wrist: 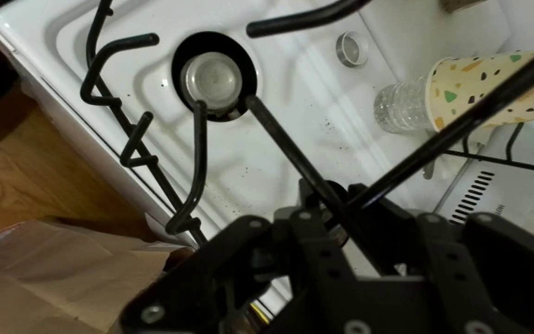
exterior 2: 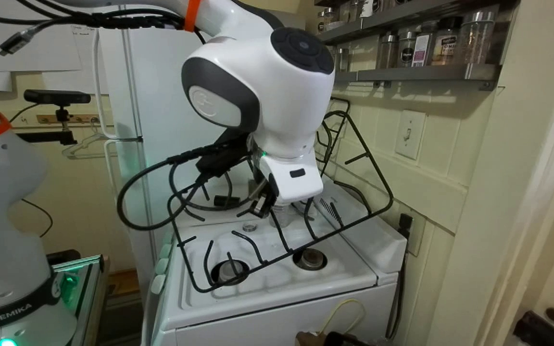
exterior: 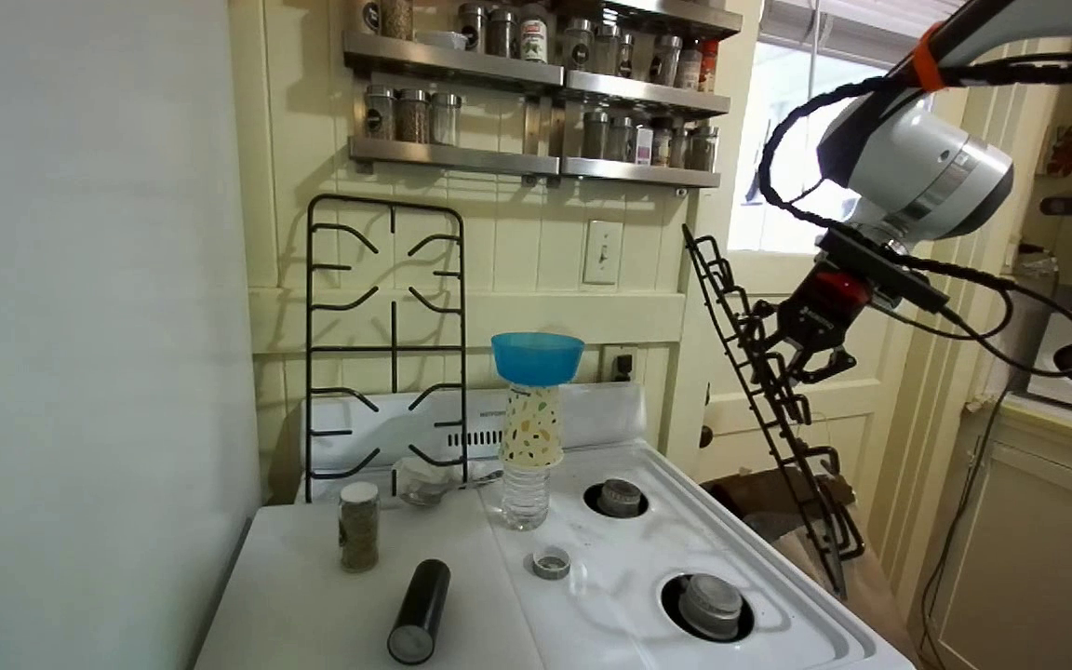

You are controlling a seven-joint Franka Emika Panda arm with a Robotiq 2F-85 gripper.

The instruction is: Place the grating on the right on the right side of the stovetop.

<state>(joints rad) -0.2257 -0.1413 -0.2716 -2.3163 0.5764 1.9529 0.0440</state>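
Note:
The grating, a black metal grate with inward prongs, hangs tilted in the air in both exterior views (exterior: pixel 775 441) (exterior 2: pixel 289 252). It is over and beside the right part of the white stovetop (exterior: pixel 610 568), apart from it. My gripper (exterior: pixel 771 361) is shut on the grating near its middle, where bars meet. In the wrist view, the bars (wrist: pixel 295 155) run between my fingertips (wrist: pixel 332 192), whose inner faces are partly hidden. Two burners (exterior: pixel 711 605) (exterior: pixel 620 498) lie bare. One burner shows below the grating in the wrist view (wrist: pixel 213 79).
The matching grate (exterior: pixel 350 349) stands upright at the back left. A clear bottle (exterior: pixel 525 502) bears a patterned cup (exterior: pixel 531 423) and blue bowl (exterior: pixel 538 360). A cap (exterior: pixel 551 563), spice jar (exterior: pixel 359 535) and black cylinder (exterior: pixel 420 614) are nearby. A paper bag (wrist: pixel 49 278) is beside the stove.

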